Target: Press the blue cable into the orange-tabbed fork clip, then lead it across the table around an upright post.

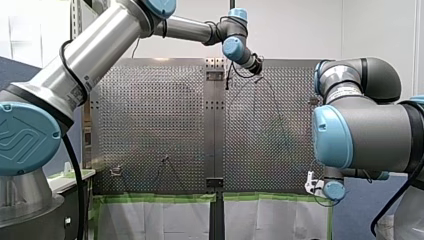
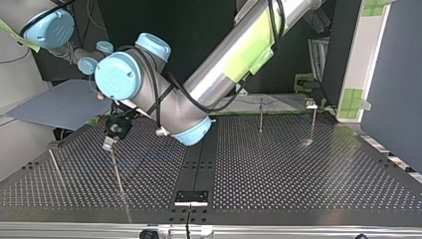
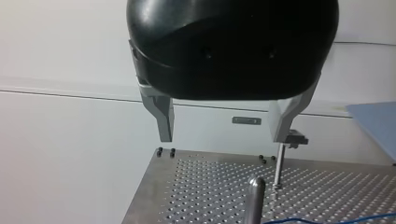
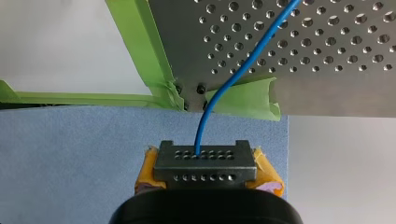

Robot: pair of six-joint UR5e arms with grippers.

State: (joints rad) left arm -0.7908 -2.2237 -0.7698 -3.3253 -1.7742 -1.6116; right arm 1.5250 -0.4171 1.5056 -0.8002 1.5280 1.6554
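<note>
Two arms reach over one perforated metal surface [image 3: 201, 186], each ending in one hand. My left hand [image 3: 224, 137], black with two metal fingers [image 3: 163, 121], is spread wide with nothing between them. It hangs above the surface, in the left half of the top view and at the upper centre of the front view.

Two slim upright metal rods stand ahead of it. The round-topped post [image 3: 255, 193] is the nearer one. The farther post [image 3: 279, 163] carries a small grey clip [image 3: 295, 138] on its top.

My right hand [image 4: 205, 158], with two yellow pads [image 4: 147, 170], is pressed together on the single thin blue cable [image 4: 219, 88]. It sits at the front view's lower right. From the fingertips the cable runs over a blue foam sheet [image 4: 70, 154] and past the surface's edge, which is trimmed with green tape [image 4: 140, 42]. A stretch of the cable also lies on the surface beside the round-topped post.
</note>
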